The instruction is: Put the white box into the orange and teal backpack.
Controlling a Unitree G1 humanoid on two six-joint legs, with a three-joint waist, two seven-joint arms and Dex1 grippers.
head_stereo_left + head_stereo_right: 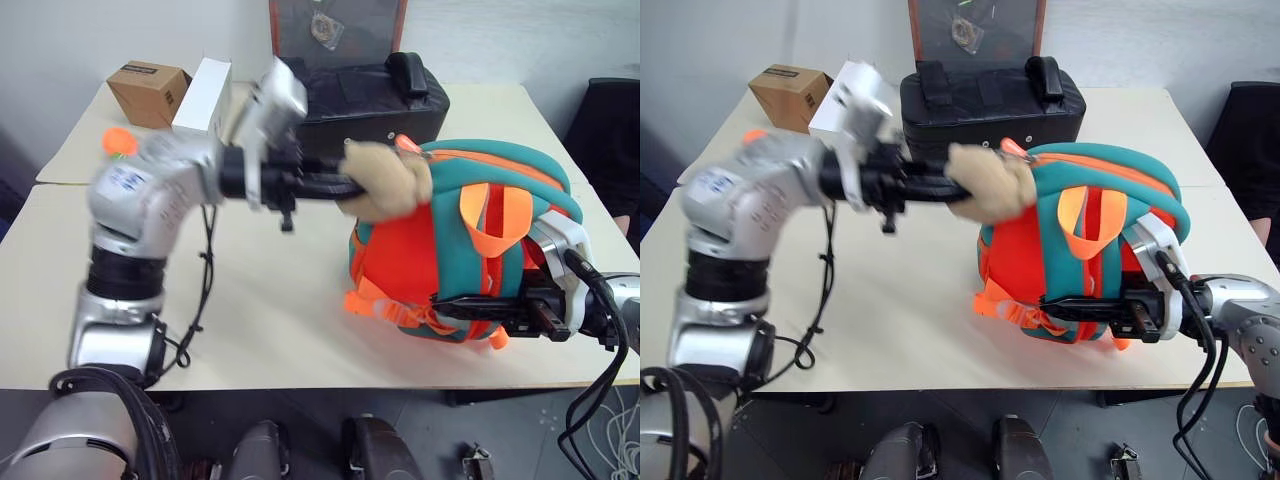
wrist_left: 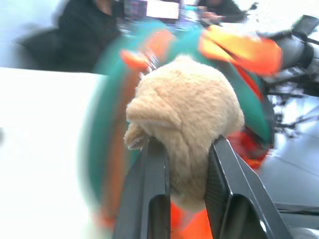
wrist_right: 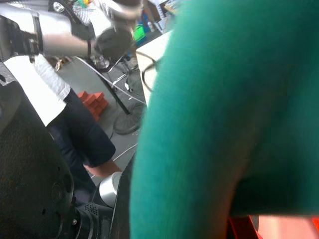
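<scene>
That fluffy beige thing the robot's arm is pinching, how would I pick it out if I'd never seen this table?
Find the orange and teal backpack standing on the pale table, in front of a black padded case. At its upper corner hangs a tan plush toy, squeezed between the left gripper's two black fingers. It is the only soft, furry, beige thing among bright fabric and boxes.

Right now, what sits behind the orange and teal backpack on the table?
Behind the orange and teal backpack lies a black padded case, with a dark framed panel standing behind that. The backpack and its plush toy cover the case's lower front edge.
</scene>
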